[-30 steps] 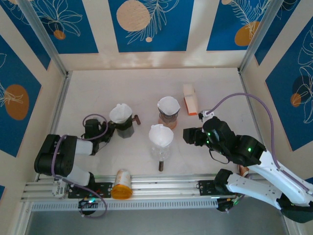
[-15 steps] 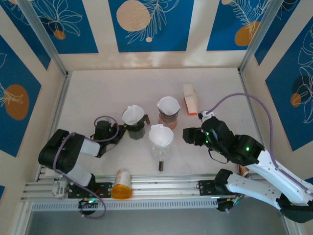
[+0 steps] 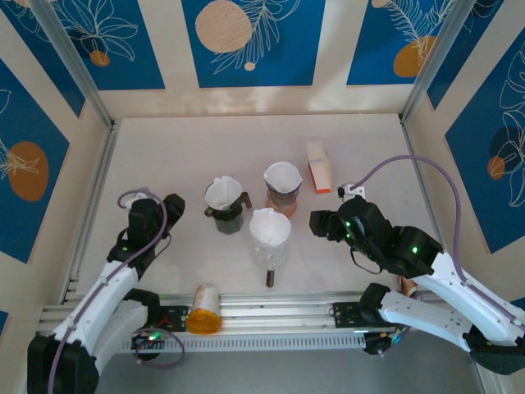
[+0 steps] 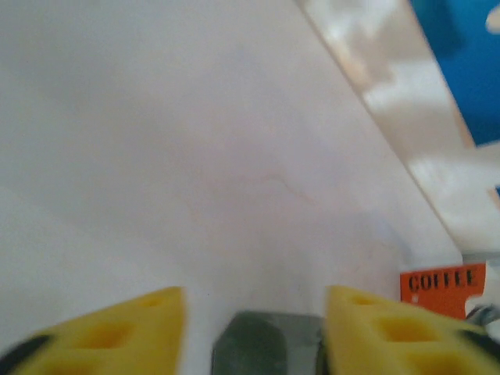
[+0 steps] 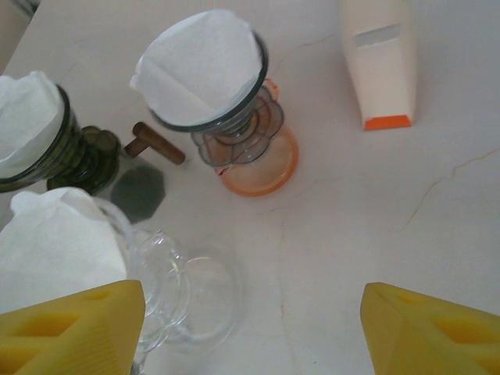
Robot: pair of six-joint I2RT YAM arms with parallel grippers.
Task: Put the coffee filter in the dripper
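**Left arm backs off; the filter sits in the dark dripper**

Half a second ago the left claw [image 3: 172, 204] was right at the dark dripper [image 3: 226, 212]. Now we see it drawn back toward the left side of the tabletop [image 3: 164, 139], well apart from the dripper, which stands upright just where it stood then. The coffee filter [image 3: 222, 192] rests inside the dripper's cone, its white rim showing all round. We judge the placing done and this arm in retreat.

The left claw is open: in the left wrist view its yellow fingers [image 4: 109, 332] stand spread with nothing held between them. The filter lies to that claw's right, with bare tabletop between.

The right claw [image 3: 317, 223] has barely shifted. It too is open, its fingers wide apart in the right wrist view. It hangs just right of the clear glass dripper [image 3: 269, 246], near the orange-based dripper [image 3: 282, 199] and the coffee box [image 3: 319, 167]. Both of those drippers are lined as well. From this claw, the dark dripper lies beyond the other two, its wooden handle [image 5: 156, 143] pointing toward them.
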